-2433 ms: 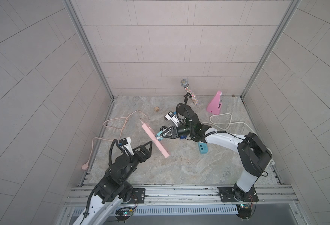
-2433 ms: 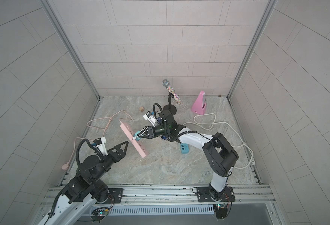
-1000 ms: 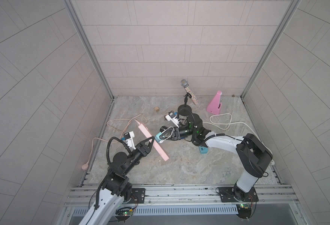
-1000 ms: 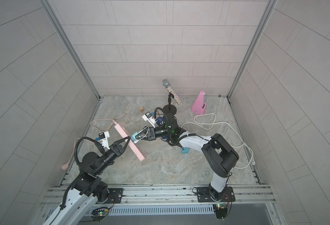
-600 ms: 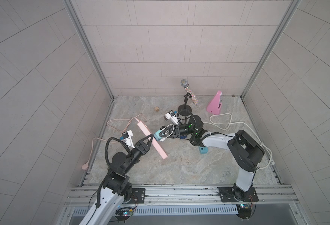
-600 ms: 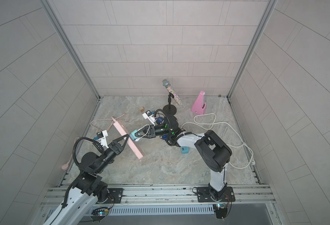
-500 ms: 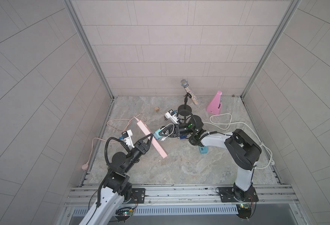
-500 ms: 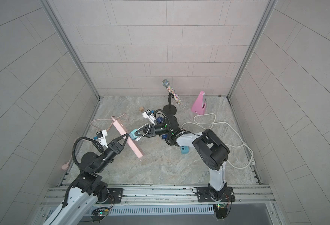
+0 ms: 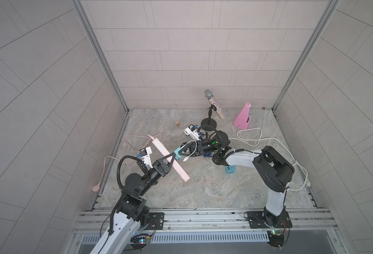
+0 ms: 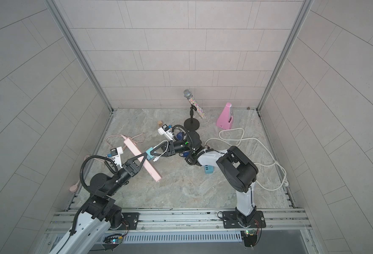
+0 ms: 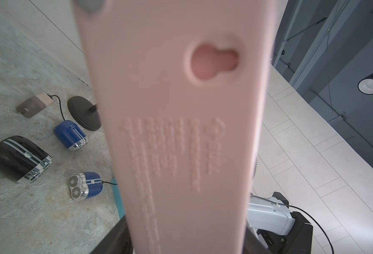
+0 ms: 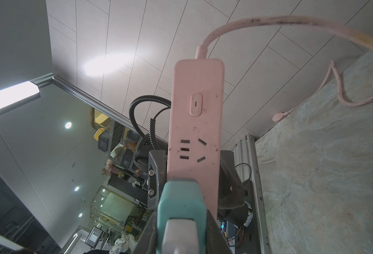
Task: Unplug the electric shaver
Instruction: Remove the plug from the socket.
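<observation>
Unplugging is under way but not shown finished. The pink power strip (image 9: 159, 147) is up off the table (image 9: 203, 189), between the jaws of the left end effector (image 9: 170, 158); I cannot tell if they press on it. The right end effector (image 9: 182, 153) is clenched on the teal adapter (image 9: 177, 153), which sits against the strip's socket face, prongs hidden. The blue twin-head shaver (image 11: 86, 185) lies on the table, its black lead running behind the strip. Nearby are a second blue shaver (image 11: 71, 135), a black shaver (image 11: 18, 158) and a microphone stand (image 9: 208, 121). Nothing looks to block the pull.
</observation>
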Robot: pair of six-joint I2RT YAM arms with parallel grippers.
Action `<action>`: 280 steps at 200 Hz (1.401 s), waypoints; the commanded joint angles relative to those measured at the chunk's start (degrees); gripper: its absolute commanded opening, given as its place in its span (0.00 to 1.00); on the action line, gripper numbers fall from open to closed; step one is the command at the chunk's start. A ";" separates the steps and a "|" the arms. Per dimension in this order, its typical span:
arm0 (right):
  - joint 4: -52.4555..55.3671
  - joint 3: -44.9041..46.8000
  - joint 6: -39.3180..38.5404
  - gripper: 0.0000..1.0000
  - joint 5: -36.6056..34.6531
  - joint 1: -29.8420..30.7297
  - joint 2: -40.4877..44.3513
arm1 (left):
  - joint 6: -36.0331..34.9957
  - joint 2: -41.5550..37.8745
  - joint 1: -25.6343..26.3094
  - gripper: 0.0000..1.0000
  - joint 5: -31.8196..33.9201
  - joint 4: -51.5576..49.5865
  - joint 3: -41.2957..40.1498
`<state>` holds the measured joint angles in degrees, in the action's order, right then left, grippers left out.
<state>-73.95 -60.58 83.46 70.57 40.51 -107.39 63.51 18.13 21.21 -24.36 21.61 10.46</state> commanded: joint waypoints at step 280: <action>15.83 0.30 -17.72 0.09 -3.46 -8.98 9.21 | 3.47 -2.86 -3.02 0.09 -6.75 3.73 0.44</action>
<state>-55.16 -59.42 64.55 66.54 30.68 -98.24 66.24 15.59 18.65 -29.78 19.90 10.68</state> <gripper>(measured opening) 0.293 0.485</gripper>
